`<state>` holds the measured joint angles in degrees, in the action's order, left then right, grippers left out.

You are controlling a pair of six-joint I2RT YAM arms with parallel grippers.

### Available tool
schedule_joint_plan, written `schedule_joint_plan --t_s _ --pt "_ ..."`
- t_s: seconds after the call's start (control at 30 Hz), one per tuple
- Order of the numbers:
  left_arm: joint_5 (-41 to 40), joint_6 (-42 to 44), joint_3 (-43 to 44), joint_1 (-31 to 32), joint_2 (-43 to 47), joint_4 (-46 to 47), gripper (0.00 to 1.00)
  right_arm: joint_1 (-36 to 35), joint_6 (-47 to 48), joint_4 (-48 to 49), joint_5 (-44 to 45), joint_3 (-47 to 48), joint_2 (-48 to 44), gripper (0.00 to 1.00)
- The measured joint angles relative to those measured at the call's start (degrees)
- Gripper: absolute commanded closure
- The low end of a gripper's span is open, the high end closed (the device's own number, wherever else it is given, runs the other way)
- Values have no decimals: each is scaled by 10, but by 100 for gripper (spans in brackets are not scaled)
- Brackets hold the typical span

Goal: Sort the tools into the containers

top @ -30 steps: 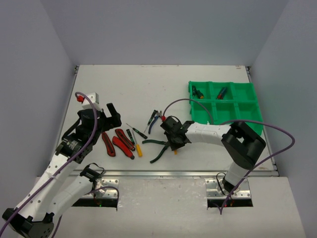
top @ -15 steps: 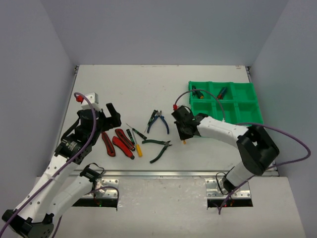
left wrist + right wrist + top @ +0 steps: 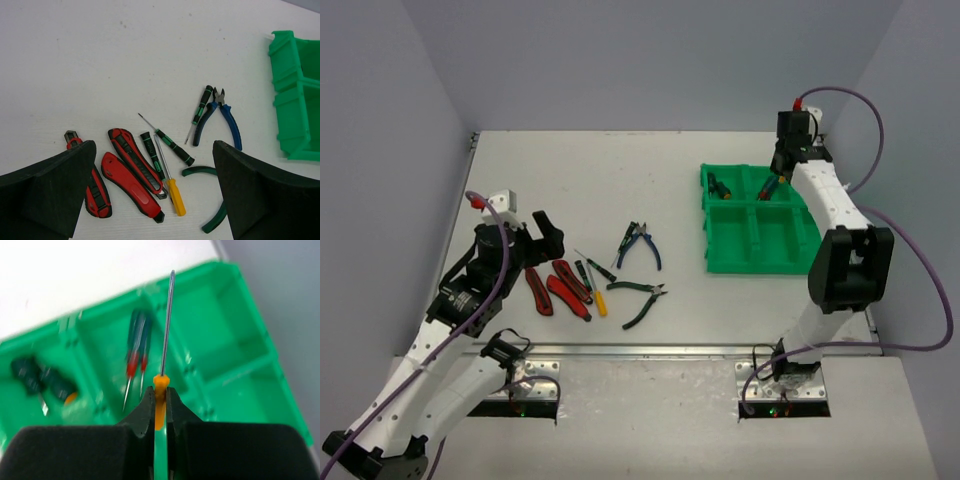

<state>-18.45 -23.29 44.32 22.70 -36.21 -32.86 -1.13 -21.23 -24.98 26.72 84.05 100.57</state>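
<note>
Right end effector (image 3: 160, 407) is pinched tight on the orange-handled screwdriver (image 3: 160, 387), gripping the handle just behind the collar with the shaft pointing straight out ahead. It hangs over the far row of the green tray (image 3: 760, 264), which sits by the counter's right edge toward the far corner. The tip lines up roughly with the divider between the middle and right-hand compartments, and I can't tell which one it's over. Handling guess: very light and stiff, with a thin shaft and a smooth plastic handle, so it may pivot in a two-pad pinch. Keep hold on the handle and release low so it doesn't bounce out. Far-left compartment holds dark green-handled pieces (image 3: 42, 380) with an orange end; the wrist view is blurred, so they're probably small drivers. The far-middle one has two thin drivers (image 3: 137, 347) with red collars. Left end effector (image 3: 152, 150) is wide open, holding nothing, over the loose tools toward the counter's near-left: red cutters (image 3: 132, 160), yellow driver (image 3: 175, 192), blue pliers (image 3: 225, 120), green pliers (image 3: 640, 300).
</note>
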Motion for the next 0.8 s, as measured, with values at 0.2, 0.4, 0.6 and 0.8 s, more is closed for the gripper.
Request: schedule_joint_plan --t_s 0.2,0.4,0.6,0.8 --pt "9 1 -2 5 20 3 0 51 79 -5 61 142 139 96" --pt "16 3 -2 13 32 5 0 71 99 -19 73 153 187 85" --pt "16 3 -2 16 36 8 0 77 97 -38 67 162 213 67" --pt "16 3 -2 16 32 8 0 77 92 -63 56 169 215 43"
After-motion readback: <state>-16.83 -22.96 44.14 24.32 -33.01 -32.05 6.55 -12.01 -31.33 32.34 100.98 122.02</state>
